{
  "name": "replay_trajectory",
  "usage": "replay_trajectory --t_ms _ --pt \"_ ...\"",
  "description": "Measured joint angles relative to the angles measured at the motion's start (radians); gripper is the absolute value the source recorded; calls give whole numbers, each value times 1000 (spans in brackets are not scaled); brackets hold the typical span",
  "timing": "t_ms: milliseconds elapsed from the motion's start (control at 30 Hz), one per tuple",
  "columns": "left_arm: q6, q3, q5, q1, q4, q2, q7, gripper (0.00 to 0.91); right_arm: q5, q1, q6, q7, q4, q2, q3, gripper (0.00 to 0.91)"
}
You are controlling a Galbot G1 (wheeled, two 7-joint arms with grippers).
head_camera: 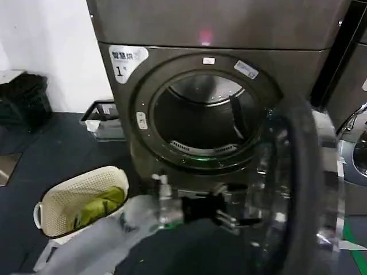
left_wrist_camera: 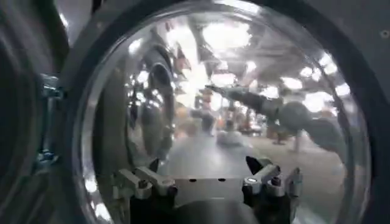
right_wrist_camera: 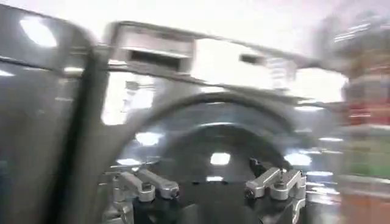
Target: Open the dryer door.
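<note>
The door of the dryer stands swung open at the machine's right side, and the drum shows. The left gripper is just beside the door's inner face, its fingers apart and holding nothing. The right gripper has its fingers apart too, empty. A basket stands on the floor at the left.

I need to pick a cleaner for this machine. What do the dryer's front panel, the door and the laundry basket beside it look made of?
The dryer front looks like brushed metal, dark grey-brown with a soft sheen. The dryer door, swung open, shows a mirror-bright rim, chrome or chromed plastic, around a clear domed window that is glass or plastic. The laundry basket looks like cream moulded plastic with a perforated wall.
</note>
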Motion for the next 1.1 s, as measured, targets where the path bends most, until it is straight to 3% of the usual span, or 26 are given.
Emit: replay_trajectory --t_ms 233,333,567,1100 --pt "-19 98 47 -121 164 -191 -23 907 -16 -35 -13 178 -55 -34 146 907" --pt "-34 123 67 -153 244 -285 -33 907 -89 -52 -48 186 -80 -40 194 907" --pt "-57 149 108 -226 435 -478 -58 907 -104 -71 -69 193 -81 -39 247 907" --pt "-59 158 120 -248 503 -545 -79 907 -98 -69 -66 203 -99 -60 255 907"
